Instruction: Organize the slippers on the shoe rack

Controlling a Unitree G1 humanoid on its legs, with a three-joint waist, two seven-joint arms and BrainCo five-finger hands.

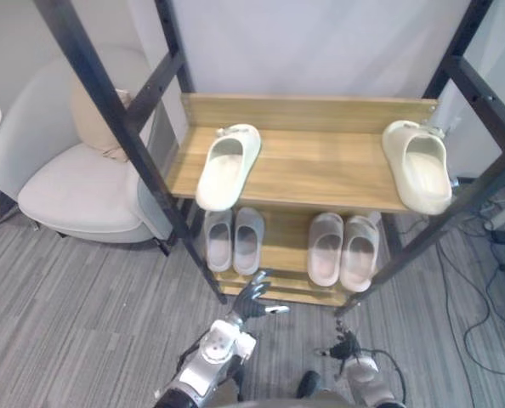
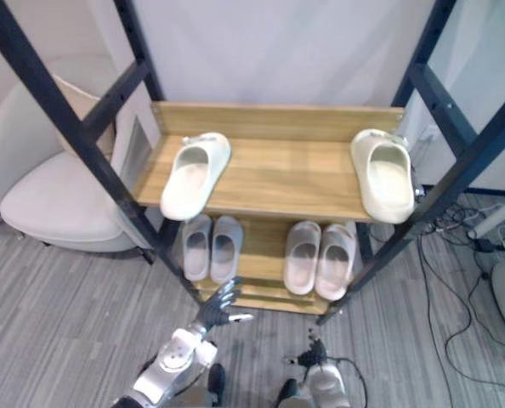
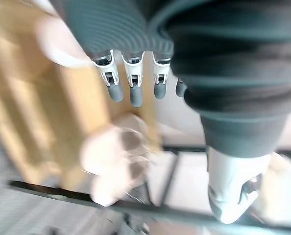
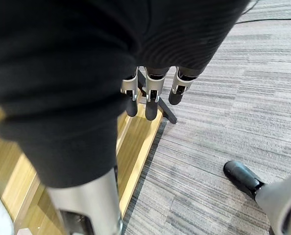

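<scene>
Grey carpet [image 1: 65, 297] fronts the shoe rack [image 1: 320, 166], whose upper shelf holds a cream left slipper [image 1: 227, 166] and right slipper [image 1: 418, 166] well apart. That left slipper lies slanted front-to-back, up and ahead of the nearer left hand [image 1: 251, 296], whose fingers are spread and empty. Lower down hangs the right hand [image 1: 346, 344], fingers loose.

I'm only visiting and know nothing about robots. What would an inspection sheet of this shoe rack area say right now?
Surface: wooden shoe rack in a black frame, standing on grey carpet.
Job's things: left cream slipper and right cream slipper lie far apart on the upper shelf; left pale pair and right pale pair sit on the shelf below.
Clutter: nothing seen.
Hands: left hand open, in front of the lower shelves; right hand open, low over the carpet; both empty.
Cables: loose cables on the floor to the right of the rack.
Surroundings: white armchair to the left; pale wall behind.
</scene>
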